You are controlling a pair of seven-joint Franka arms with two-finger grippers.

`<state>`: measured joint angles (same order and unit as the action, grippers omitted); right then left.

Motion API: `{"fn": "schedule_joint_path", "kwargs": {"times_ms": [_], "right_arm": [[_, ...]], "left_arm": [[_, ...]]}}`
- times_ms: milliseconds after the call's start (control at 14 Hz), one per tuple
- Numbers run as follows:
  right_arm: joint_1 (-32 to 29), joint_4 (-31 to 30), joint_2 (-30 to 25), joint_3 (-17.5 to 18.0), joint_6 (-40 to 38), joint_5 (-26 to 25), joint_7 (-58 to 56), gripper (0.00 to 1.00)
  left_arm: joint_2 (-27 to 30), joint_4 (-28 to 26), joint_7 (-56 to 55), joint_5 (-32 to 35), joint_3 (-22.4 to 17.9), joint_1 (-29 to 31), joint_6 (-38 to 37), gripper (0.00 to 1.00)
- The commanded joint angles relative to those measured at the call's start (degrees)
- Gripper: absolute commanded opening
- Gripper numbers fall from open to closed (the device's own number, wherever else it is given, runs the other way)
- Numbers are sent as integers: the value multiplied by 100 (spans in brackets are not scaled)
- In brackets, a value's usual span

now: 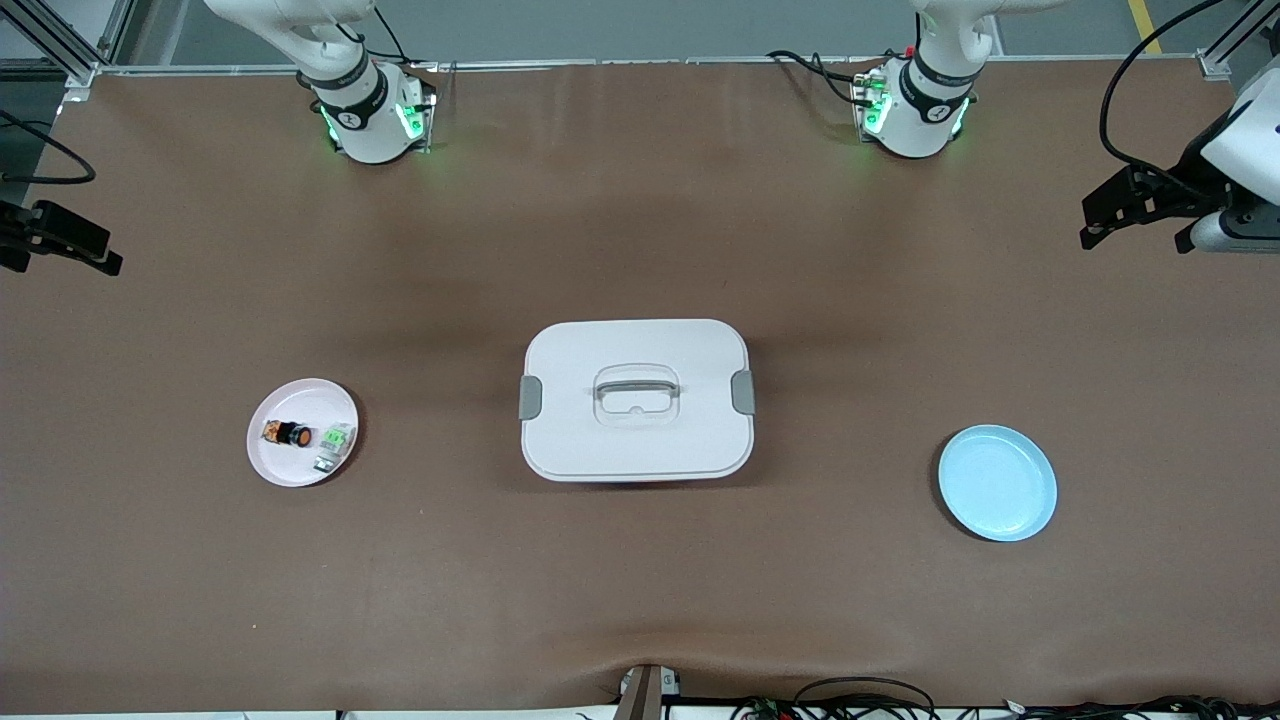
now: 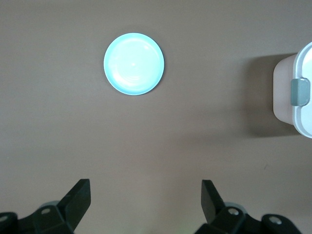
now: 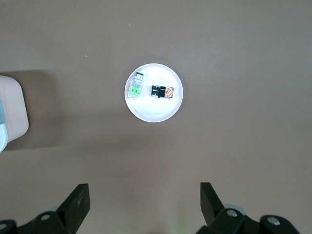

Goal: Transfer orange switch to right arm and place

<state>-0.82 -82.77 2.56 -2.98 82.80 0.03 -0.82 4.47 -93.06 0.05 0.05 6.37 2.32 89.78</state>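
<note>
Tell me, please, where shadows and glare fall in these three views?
Front view: soft shadow around the box, green glow at both arm bases. Left wrist view: glare on the blue plate, shadow beside the box. Right wrist view: bright pink plate washes out; switch stays sharp.

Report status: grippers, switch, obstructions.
Left gripper open, right gripper open, both holding nothing. Orange switch on pink plate. Lidded box mid-table between plates.

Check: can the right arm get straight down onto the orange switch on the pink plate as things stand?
Probably yes. The right gripper hangs open high over the pink plate, the orange switch lies uncovered, and only the small green-and-white part beside it crowds the grasp.
</note>
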Motion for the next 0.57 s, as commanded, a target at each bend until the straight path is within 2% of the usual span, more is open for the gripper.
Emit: {"fn": "schedule_joint_path", "kwargs": {"times_ms": [0, 501], "right_arm": [[99, -363, -274, -106, 132, 111, -58, 100], [56, -424, -300, -106, 140, 111, -58, 100]], "left_arm": [[27, 77, 65, 4, 31, 32, -75, 100], [45, 112, 74, 4, 5, 40, -92, 100]]}}
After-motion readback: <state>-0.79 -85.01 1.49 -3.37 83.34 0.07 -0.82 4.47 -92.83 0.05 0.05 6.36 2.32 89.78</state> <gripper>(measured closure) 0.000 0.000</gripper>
